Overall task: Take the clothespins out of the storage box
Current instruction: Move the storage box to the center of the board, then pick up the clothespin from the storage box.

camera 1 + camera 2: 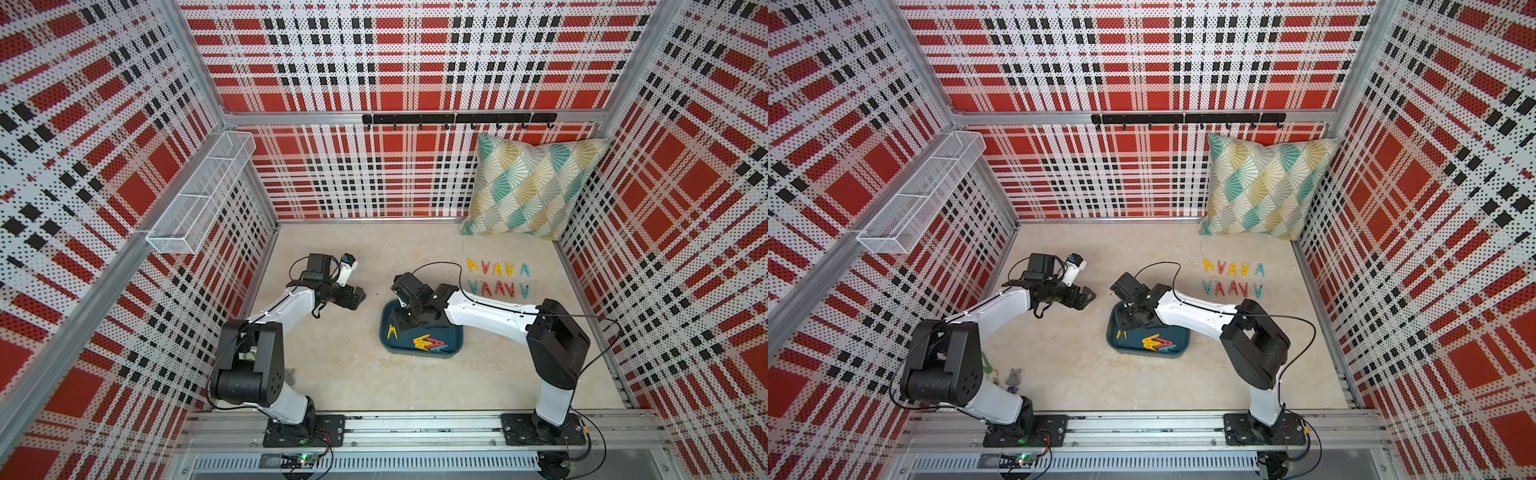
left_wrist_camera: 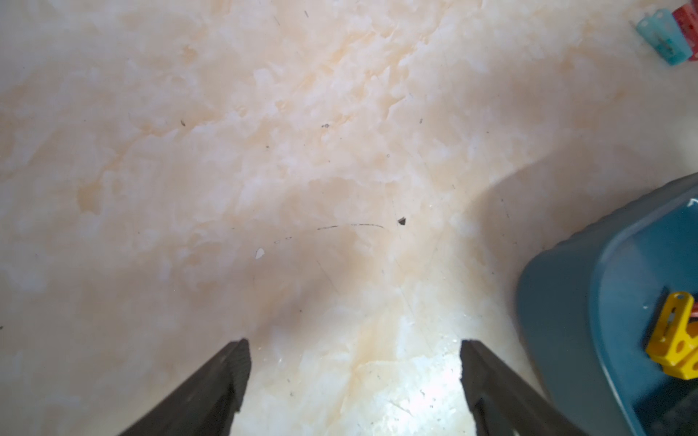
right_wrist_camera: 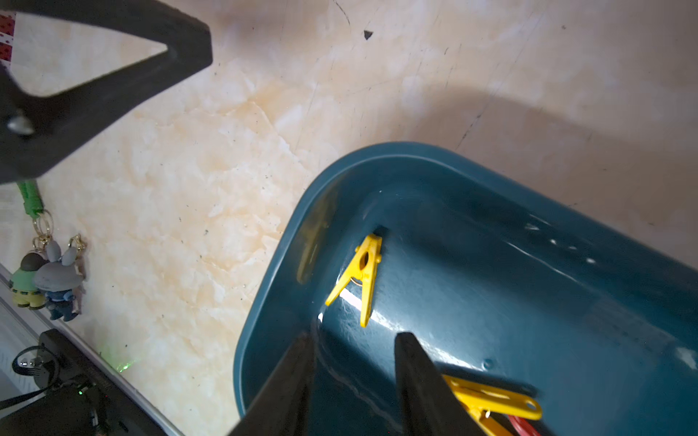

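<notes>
The dark teal storage box (image 1: 405, 345) (image 1: 1130, 345) sits mid-table. One yellow clothespin (image 1: 392, 331) (image 3: 360, 277) lies alone near its left wall. A small heap of yellow, red and blue clothespins (image 1: 428, 343) (image 1: 1156, 343) fills its front. Two rows of clothespins (image 1: 496, 278) (image 1: 1232, 278) lie on the table at the back right. My right gripper (image 3: 359, 338) (image 1: 399, 322) hangs inside the box, open, nothing between its fingers, its tips just short of the lone yellow clothespin. My left gripper (image 2: 355, 347) (image 1: 359, 297) stands wide open over bare table, left of the box (image 2: 559, 302).
A patterned pillow (image 1: 536, 187) leans in the back right corner. A white wire mesh basket (image 1: 203, 191) hangs on the left wall and a black hook rail (image 1: 457, 119) on the back wall. A keychain with small figurines (image 3: 49, 279) (image 1: 1014, 376) lies by the left arm's base.
</notes>
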Tool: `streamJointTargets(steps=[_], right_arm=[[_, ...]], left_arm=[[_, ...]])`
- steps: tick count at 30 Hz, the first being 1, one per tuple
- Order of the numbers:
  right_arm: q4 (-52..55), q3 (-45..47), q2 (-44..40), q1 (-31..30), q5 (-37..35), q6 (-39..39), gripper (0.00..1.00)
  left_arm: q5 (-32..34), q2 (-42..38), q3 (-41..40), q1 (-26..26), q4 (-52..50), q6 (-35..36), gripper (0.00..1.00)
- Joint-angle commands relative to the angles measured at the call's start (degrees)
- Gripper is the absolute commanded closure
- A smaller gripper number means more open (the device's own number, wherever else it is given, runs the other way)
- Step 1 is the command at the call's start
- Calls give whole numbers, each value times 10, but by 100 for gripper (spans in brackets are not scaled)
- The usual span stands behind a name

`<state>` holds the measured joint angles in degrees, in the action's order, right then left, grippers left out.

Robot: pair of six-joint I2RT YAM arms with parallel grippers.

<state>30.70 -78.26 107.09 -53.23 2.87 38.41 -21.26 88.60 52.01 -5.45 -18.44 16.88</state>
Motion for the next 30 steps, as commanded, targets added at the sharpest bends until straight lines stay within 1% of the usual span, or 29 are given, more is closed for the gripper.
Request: streamJointTargets(steps=[1, 15, 23, 26, 30], right_arm=[[4, -21, 33, -3, 9, 17, 58], [44, -65, 103, -8, 9, 40, 56], [80, -81, 132, -10, -21, 52, 56], [92, -84, 141, -10, -29, 56, 58], [103, -89, 147, -9, -41, 59, 64]], left_arm=[[-25, -13, -9, -1, 7, -3, 7], [-25, -12, -16, 6, 14, -7, 8], [-27, -15, -16, 10, 16, -7, 8], [-26, -15, -17, 11, 18, -7, 8], [-25, -15, -18, 11, 18, -6, 8]])
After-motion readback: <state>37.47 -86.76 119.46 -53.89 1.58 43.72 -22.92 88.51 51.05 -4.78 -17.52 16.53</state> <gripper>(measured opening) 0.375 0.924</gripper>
